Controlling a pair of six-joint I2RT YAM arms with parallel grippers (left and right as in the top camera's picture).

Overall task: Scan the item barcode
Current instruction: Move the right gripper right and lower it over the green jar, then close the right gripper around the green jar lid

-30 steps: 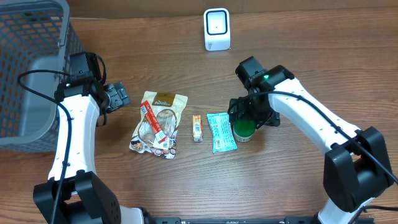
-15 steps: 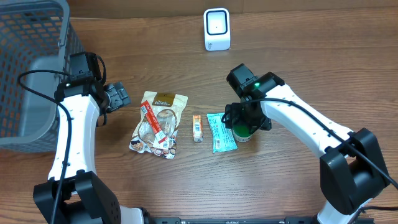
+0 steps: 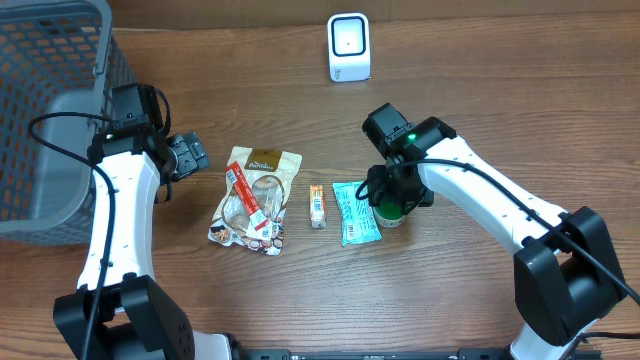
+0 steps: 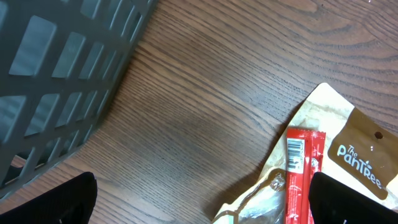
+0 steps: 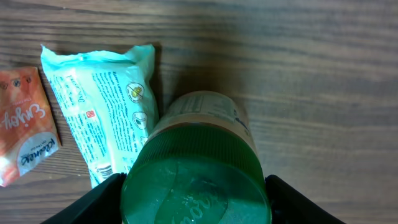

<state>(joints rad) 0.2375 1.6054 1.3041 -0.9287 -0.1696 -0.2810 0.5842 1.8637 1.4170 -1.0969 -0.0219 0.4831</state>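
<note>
right gripper [image 5: 196, 194]: fingers [image 5: 99, 200] set either side of green-lidded jar [image 5: 198, 155], grip can't be confirmed | left gripper [image 4: 205, 199]: spread wide, nothing held | risk: teal packet [image 5: 99, 106] just outside one finger could get snagged, or jar tipped if clamped off-centre

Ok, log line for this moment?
phase: pick-up | right jaws: astride green-lidded jar, grip unconfirmed | left jaws: open, near basket | scanner: no item yet
</note>
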